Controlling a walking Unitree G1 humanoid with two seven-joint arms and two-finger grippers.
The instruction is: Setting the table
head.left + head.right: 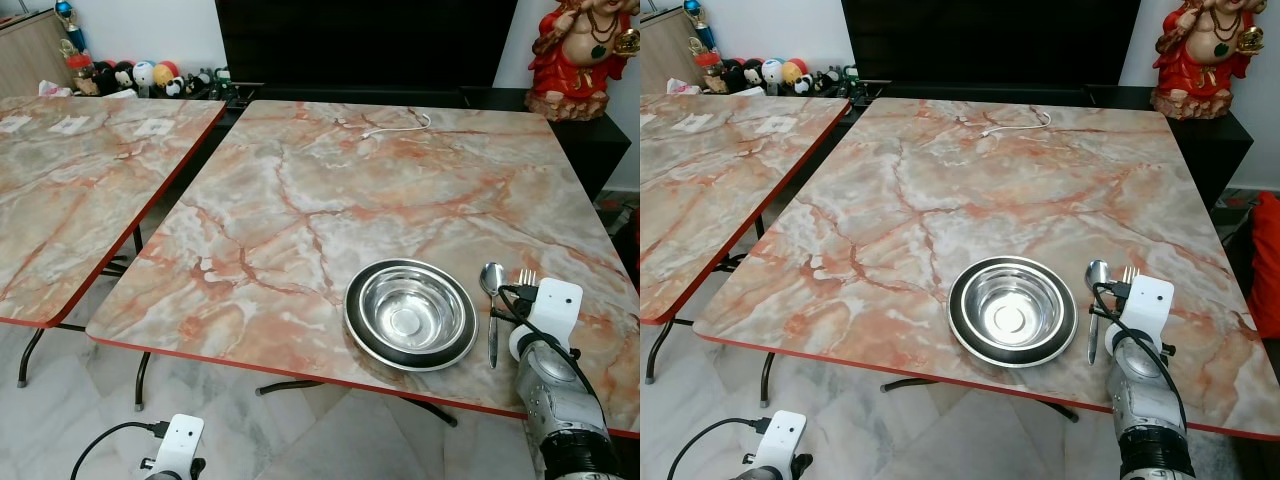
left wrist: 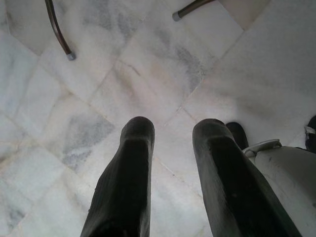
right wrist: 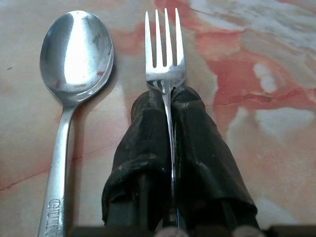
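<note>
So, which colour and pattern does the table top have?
The table top is marble-patterned, grey-white with orange-red veins and a red edge; the left eye view shows it best.

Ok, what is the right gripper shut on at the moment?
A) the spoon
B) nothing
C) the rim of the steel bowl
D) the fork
D: in the right wrist view the right gripper is pinched on the handle of the fork, which is beside the spoon on the table.
</note>
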